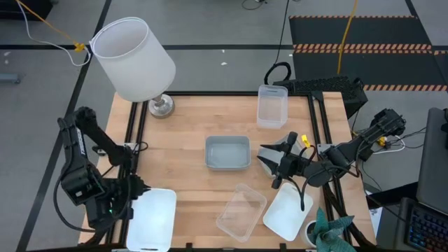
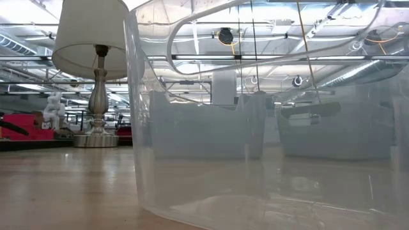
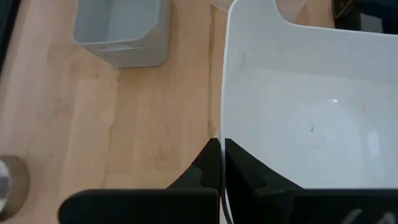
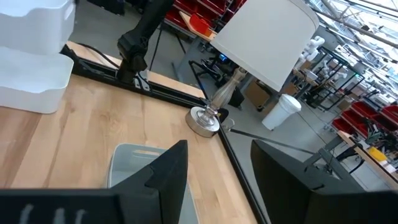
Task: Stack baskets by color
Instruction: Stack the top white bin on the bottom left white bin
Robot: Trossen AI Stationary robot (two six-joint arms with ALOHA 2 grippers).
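My left gripper point(image 1: 131, 190) is shut on a white basket point(image 1: 150, 218) at the table's near left corner. In the right wrist view, two white basket shapes point(image 4: 31, 68) show there, one above the other. A grey-blue basket point(image 1: 227, 152) stands mid-table. One clear basket point(image 1: 271, 105) stands at the far edge, and another point(image 1: 241, 210) lies near the front, filling the low view point(image 2: 255, 128). A second white basket point(image 1: 288, 211) lies at the near right. My right gripper point(image 1: 269, 162) hangs open just right of the grey-blue basket point(image 4: 134, 168). My left gripper has the white basket by the rim of a side wall point(image 3: 221, 140), near its far left corner. One finger point(image 3: 249, 177) is inside and the other outside. The fingers slant down from the table's left. Whether the basket is clear of what lies under it, I cannot tell.
A lamp with a big white shade point(image 1: 133, 59) and a metal foot point(image 1: 161, 106) stands at the far left corner. A teal-leaved potted plant stands at the near right corner. Black rails point(image 1: 318, 133) run along the table's sides.
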